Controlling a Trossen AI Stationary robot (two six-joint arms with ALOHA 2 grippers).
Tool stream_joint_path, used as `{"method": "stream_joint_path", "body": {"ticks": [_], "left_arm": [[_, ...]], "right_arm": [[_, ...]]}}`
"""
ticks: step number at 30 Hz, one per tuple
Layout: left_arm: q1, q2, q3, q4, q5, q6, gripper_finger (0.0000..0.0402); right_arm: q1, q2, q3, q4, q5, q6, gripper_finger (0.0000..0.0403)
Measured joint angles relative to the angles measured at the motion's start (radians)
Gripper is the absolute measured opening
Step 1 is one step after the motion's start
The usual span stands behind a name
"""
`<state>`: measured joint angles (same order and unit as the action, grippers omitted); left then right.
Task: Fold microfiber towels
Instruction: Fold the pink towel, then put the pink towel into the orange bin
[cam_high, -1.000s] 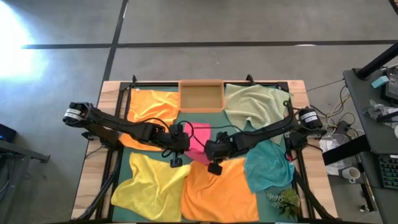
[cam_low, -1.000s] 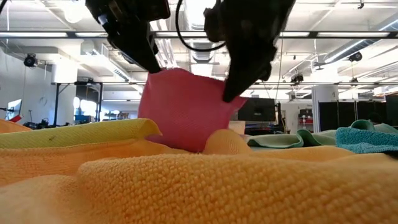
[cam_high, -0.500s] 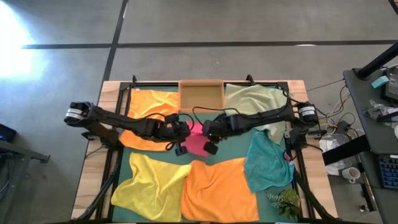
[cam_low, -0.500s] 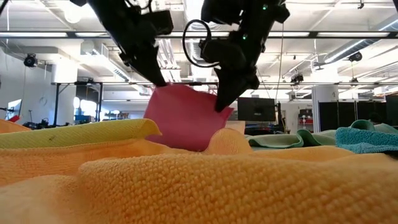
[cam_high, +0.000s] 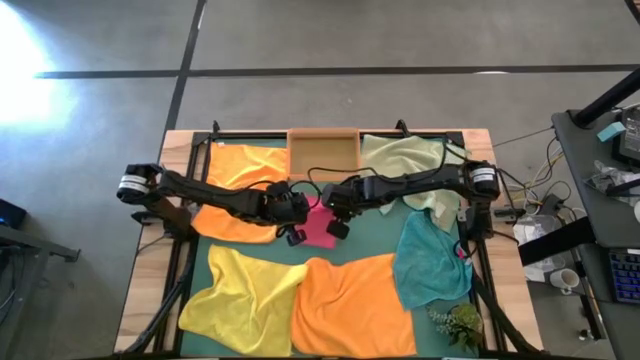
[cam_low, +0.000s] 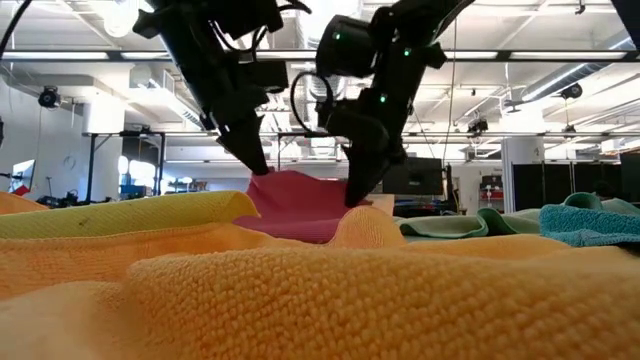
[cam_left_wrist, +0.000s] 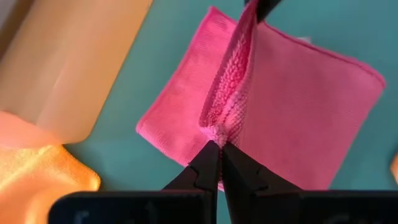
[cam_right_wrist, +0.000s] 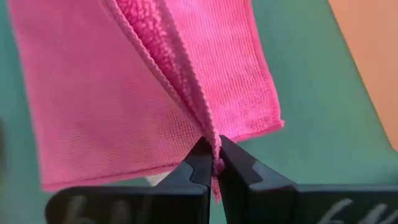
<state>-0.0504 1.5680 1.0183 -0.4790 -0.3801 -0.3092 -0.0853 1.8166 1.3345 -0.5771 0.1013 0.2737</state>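
Observation:
The hot pink towel (cam_high: 318, 228) lies on the dark green mat (cam_high: 370, 235) in the middle of the table, just in front of the wooden tray. Its top edge stands up as a ridge (cam_left_wrist: 239, 68) between my two grippers. My left gripper (cam_high: 303, 212) is shut on the ridge's left end. My right gripper (cam_high: 330, 210) is shut on its right end. In the low view the towel (cam_low: 300, 200) sags low between the left gripper (cam_low: 260, 170) and the right gripper (cam_low: 352, 198). My left gripper pinches the left end of the raised pink edge (cam_left_wrist: 214, 132) between its two fingers, slanting down from the table's left. The edge rises from the fingers toward the other gripper, while the towel's lower part lies flat on the mat. My right gripper pinches the right end of the same edge (cam_right_wrist: 208, 134) between its two fingers, slanting down from the table's right. Two hemmed edges run together into the fingers. The cloth beyond them spreads out over the mat.
Around the pink towel lie an orange towel (cam_high: 240, 170) at the far left, a pale green towel (cam_high: 400, 165) at the far right, a teal towel (cam_high: 430, 260), a yellow towel (cam_high: 240, 300) and a second orange towel (cam_high: 350, 305) near the front. The wooden tray (cam_high: 322, 153) stands at the far edge, a small plant (cam_high: 455, 322) at the near right.
Both grippers have gone toward the table's far edge and down, still shut on the pink towel. The towel hung upright between them before. Its held edge has now come low and over toward the tray, and most of the cloth lies on the mat.

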Motion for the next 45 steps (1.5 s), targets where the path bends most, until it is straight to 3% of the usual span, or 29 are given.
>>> {"method": "stream_joint_path", "body": {"ticks": [12, 25, 38, 45], "left_arm": [[0.045, 0.001, -0.004, -0.002, -0.037, 0.000, 0.0008], [0.058, 0.001, 0.003, -0.003, -0.046, 0.001, 0.0133], [0.052, -0.101, 0.032, -0.091, 0.006, 0.001, 0.0147], [0.007, -0.168, 0.000, -0.096, 0.035, 0.032, 0.0147]], "right_arm": [[-0.048, 0.014, 0.000, 0.038, 0.004, 0.020, 0.0008], [-0.068, 0.017, 0.000, 0.041, 0.005, 0.003, 0.0012], [-0.096, -0.011, 0.000, 0.027, 0.013, -0.001, 0.0126], [-0.098, -0.122, 0.000, -0.082, -0.034, 0.003, 0.0147]]}}
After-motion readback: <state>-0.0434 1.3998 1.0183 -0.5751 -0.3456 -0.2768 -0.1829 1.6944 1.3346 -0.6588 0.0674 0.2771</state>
